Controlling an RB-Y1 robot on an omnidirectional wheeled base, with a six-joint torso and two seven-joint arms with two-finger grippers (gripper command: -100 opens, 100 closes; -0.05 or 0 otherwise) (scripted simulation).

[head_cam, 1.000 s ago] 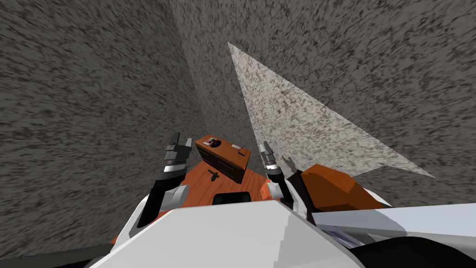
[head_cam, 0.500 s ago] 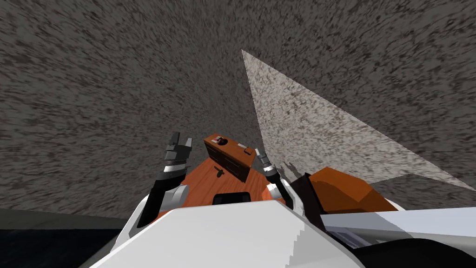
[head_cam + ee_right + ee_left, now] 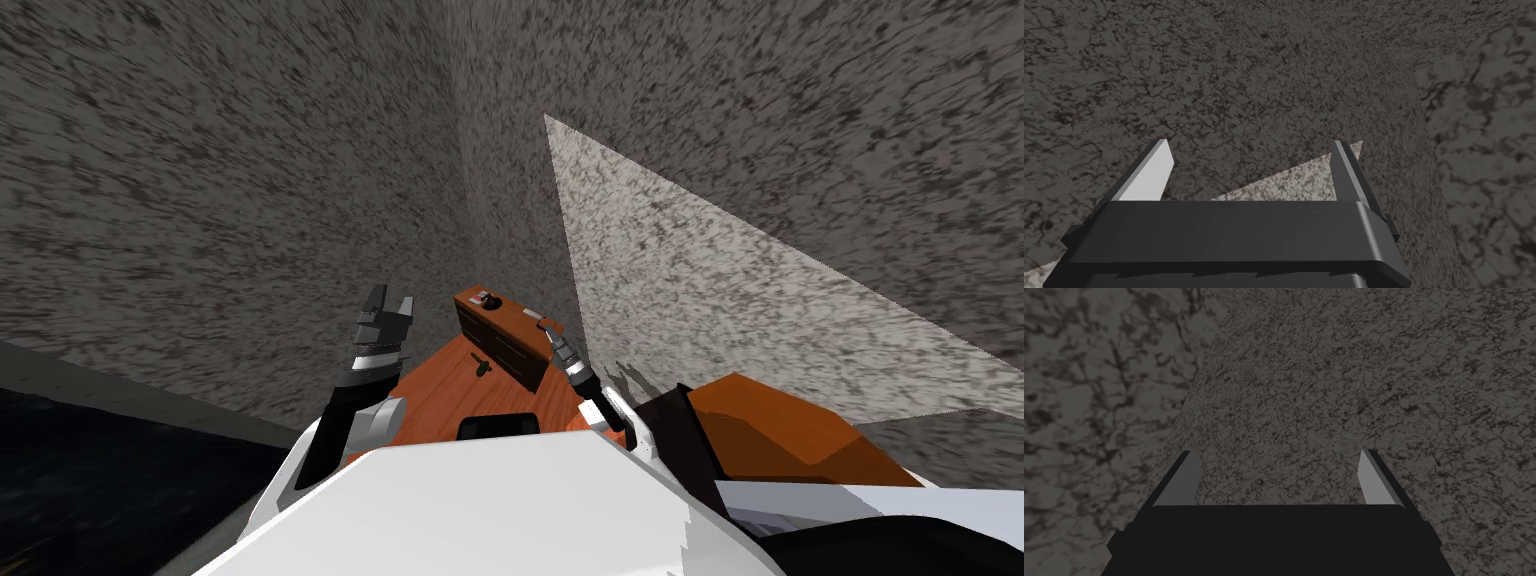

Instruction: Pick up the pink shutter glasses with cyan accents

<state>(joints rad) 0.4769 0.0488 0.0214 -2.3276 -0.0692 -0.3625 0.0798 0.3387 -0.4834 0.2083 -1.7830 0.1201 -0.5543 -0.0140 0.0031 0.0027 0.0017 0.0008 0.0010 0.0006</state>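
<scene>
Orange-brown wooden floor with a brown drawer chest (image 3: 505, 345), tiny pinkish glasses (image 3: 487, 298) lying on the chest's top, detail too small to tell, right gripper (image 3: 553, 335) raised, still well away from the chest, blades spread, left gripper (image 3: 390, 298) hanging raised above the floor, blades spread, empty
</scene>
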